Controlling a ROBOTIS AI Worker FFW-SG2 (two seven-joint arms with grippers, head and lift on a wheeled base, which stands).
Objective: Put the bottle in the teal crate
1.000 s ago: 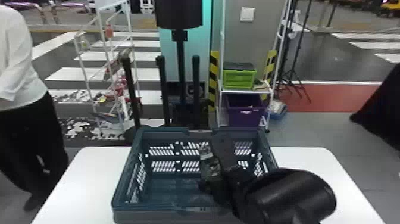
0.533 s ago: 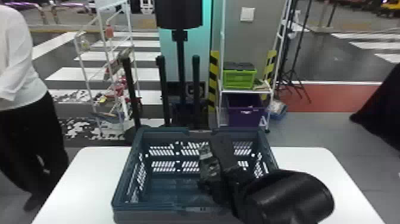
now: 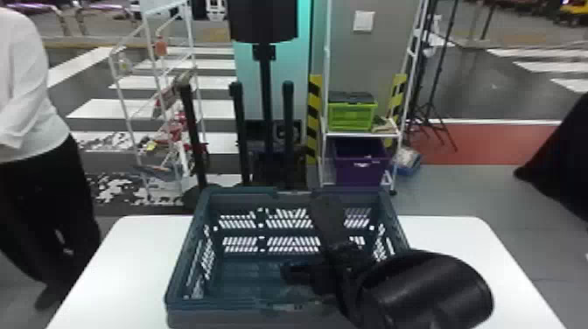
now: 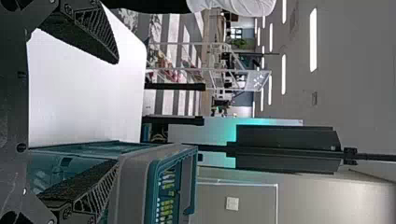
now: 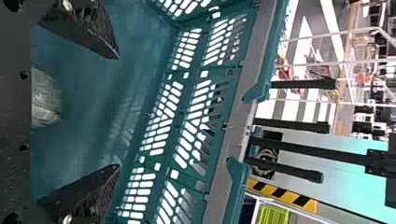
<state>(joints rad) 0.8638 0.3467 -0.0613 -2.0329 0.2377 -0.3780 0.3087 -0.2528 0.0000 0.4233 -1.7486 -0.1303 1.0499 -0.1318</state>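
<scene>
At the near left, the left end effector [image 4: 116, 112] is near the teal crate's left side, its two black fingers spread wide apart and empty. From the near right, the right arm [image 3: 428, 291] reaches in over the crate, with the right end effector [image 3: 308, 249] inside it. The right one's fingers stand well apart in its wrist view, gripping nothing. The bottle [image 5: 45, 98] is inside the crate, low down beneath the right end effector; only part of its dull grey body shows, and whether it touches the fingers cannot be told.

The teal crate [image 3: 183, 249] sits upright on the white counter [image 3: 109, 271], with slotted walls and a grey band along its outside. Bare counter extends to its left and right.

Farther off, beyond the counter, dark upright posts [image 3: 238, 131] rise around a black stand topped by a large black cylinder [image 3: 262, 22]. To the far left is a white wire rack [image 3: 126, 107]. To the far right, a white shelf unit [image 3: 358, 133] carries a lime-green crate [image 3: 352, 116], with a purple bin [image 3: 359, 168] below. A striped yellow-and-black strip [image 3: 313, 113] runs upright just beside the shelf unit, and a black tripod [image 3: 431, 103] stands to its right.
</scene>
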